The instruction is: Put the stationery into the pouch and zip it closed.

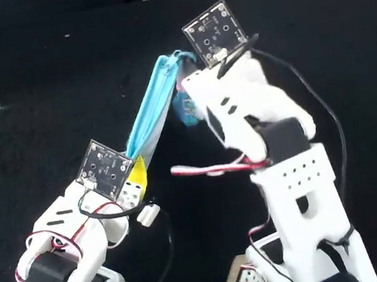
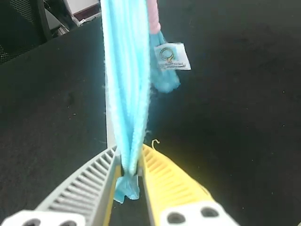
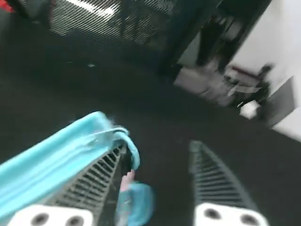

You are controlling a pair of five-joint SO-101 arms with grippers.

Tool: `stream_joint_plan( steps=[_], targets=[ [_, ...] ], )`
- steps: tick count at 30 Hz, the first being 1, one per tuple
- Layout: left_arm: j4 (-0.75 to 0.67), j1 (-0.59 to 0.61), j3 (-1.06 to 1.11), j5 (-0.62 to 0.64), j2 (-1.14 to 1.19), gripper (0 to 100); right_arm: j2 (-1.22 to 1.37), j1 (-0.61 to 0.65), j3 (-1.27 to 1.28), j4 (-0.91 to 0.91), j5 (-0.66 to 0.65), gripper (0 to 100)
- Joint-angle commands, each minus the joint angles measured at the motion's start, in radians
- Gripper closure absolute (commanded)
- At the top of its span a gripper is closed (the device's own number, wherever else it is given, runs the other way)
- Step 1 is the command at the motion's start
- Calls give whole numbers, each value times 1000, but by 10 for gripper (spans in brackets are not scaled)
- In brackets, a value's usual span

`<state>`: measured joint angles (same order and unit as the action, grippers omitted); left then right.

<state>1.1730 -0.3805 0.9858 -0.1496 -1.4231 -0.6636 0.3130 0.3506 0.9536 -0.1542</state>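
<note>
Pouch: a light-blue fabric pouch [image 1: 150, 111] hangs stretched between the two arms, above the black table [image 1: 30, 99] and seen almost edge-on.
Left pincer: the left pincer [image 2: 129, 153] is clamped narrow on one end of the pouch, and a small crumple of cloth pokes out behind the jaws.
Right pincer: the right pincer [image 3: 160, 150] stands wide. The pouch's far end lies against one ribbed finger [image 3: 94, 181], and the other finger is well apart from it and touches nothing.
Trimmings: at the right arm's end of the pouch hang a pink tab [image 3: 127, 181], a blue fluffy tuft [image 2: 165, 81] and a white tag [image 2: 172, 57].
Handling: the pouch looks light, soft and limp. It probably folds and sags wherever it is not pulled taut, and it is unlikely to slip on the ribbed pads or be damaged by a firm pinch.
Where to grip: one end seam, as the left pincer has it, keeps the cloth tensioned. The pink tab is probably the zip pull and so the place for the right pincer to close. It is small and dangles freely, so it may swing away from the fingers.
Hidden: the zip teeth cannot be made out, so it is unclear whether the pouch is open or zipped. Whether the stationery is inside cannot be told either. In the high view the right arm's wrist covers the spot where its pincer meets the pouch.
</note>
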Motion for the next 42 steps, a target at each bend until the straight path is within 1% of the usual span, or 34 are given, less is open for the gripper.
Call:
stream_joint_plan(
  steps=[1, 5, 8, 11, 13, 15, 18, 19, 20, 23, 26, 28, 30, 33, 37, 42],
  targets=[
    [37, -2, 15, 15, 6, 970, -50, 74, -90, 107, 97, 732],
    [37, 1, 15, 15, 6, 970, -110, 133, -168, 209, 95, 742],
    [37, 2, 15, 15, 6, 970, -170, 130, -176, 253, 94, 758],
    [35, 4, 2, 15, 6, 970, -232, 55, -119, 287, 94, 803],
    [37, 35, -31, 15, 6, 970, -274, -8, -51, 276, 94, 844],
    [32, 104, -76, 8, 6, 970, -312, -89, 48, 230, 94, 890],
    [18, 257, -176, 8, 9, 970, -348, -222, 237, 117, 92, 972],
    [6, 303, -203, 8, 12, 970, -351, -259, 311, 69, 92, 989],
    [0, 348, -232, 8, 14, 970, -351, -288, 386, 23, 92, 985],
    [-15, 449, -309, -3, 17, 970, -357, -327, 618, -103, 101, 988],
    [-58, 506, -348, -86, 28, 970, -357, -325, 794, -229, 103, 987],
    [-97, 530, -349, -120, 72, 970, -357, -325, 868, -324, 103, 987],
    [-138, 533, -352, -137, 149, 970, -357, -325, 926, -400, 107, 987],
    [-226, 526, -367, -133, 296, 970, -357, -328, 981, -483, 157, 987],
    [-347, 463, -444, -133, 517, 970, -357, -325, 1033, -540, 158, 987],
    [-365, 354, -656, -132, 790, 970, -357, -325, 1052, -568, 158, 987]
  ],
)
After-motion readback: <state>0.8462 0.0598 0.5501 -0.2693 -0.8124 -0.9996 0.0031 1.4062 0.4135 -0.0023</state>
